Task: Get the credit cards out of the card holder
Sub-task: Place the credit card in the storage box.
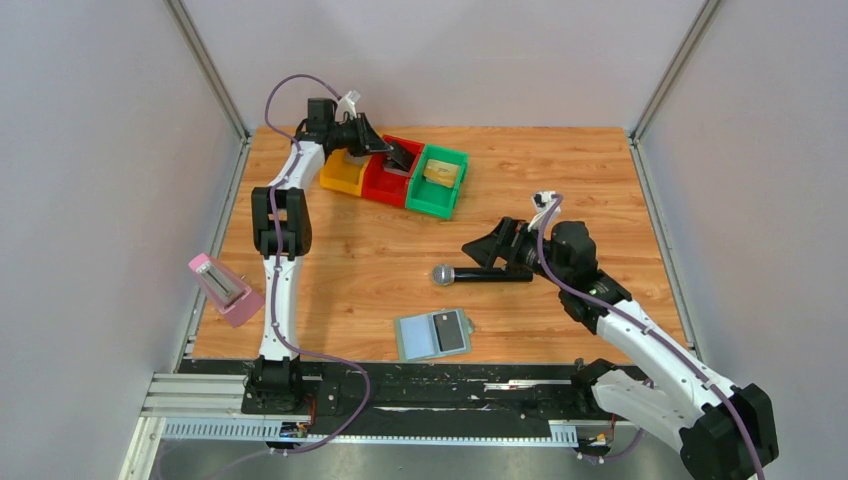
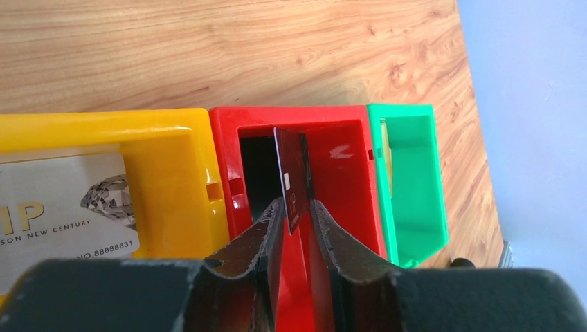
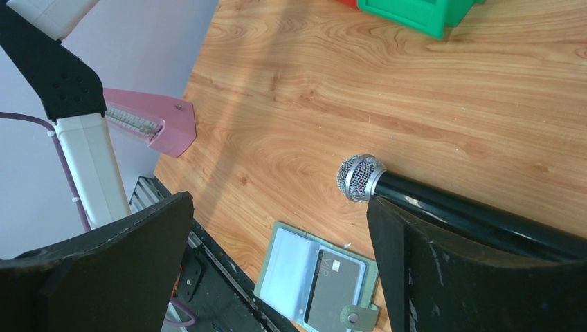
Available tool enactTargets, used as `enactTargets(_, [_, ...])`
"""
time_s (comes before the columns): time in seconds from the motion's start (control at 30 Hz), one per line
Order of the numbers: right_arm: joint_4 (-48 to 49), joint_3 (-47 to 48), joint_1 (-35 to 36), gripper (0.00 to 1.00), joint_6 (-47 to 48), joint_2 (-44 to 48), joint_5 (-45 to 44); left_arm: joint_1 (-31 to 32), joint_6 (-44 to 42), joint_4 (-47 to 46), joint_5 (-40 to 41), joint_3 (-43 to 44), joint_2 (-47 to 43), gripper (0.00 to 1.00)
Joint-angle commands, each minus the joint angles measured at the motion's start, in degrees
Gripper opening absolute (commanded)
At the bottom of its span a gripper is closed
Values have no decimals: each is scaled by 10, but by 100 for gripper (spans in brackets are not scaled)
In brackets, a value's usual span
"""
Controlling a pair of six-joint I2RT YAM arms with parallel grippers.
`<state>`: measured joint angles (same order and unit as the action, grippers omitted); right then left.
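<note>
The left gripper point(image 2: 297, 203) is hovering above the red plastic bin point(image 2: 346, 176). Its jaws are narrowly parted around a dark thin credit card point(image 2: 291, 159) that is standing on edge and pointing down into the bin; whether they are gripping it cannot be told. The right gripper point(image 3: 277, 200) is gaping wide and empty. The pale blue-grey folding card holder point(image 1: 415, 338) is lying at the near edge, closer to the right arm.

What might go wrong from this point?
The dark card stands on edge between the left gripper's fingers over the red bin; it may lean on a wall rather than lie flat.
The card holder, a grey card inside, lies near the table's edge; pulling might slide it off.
The open right gripper beside the microphone may roll it.
</note>
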<state>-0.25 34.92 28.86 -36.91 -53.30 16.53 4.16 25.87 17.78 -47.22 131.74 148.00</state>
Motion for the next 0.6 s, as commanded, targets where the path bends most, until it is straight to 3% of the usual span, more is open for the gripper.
enactTargets(0.0, [17, 25, 3, 100, 10, 13, -11, 5, 1, -19, 13, 26, -5, 29])
enactTargets(0.57, [8, 40, 3, 100, 10, 5, -20, 7, -5, -29, 50, 22, -27, 43])
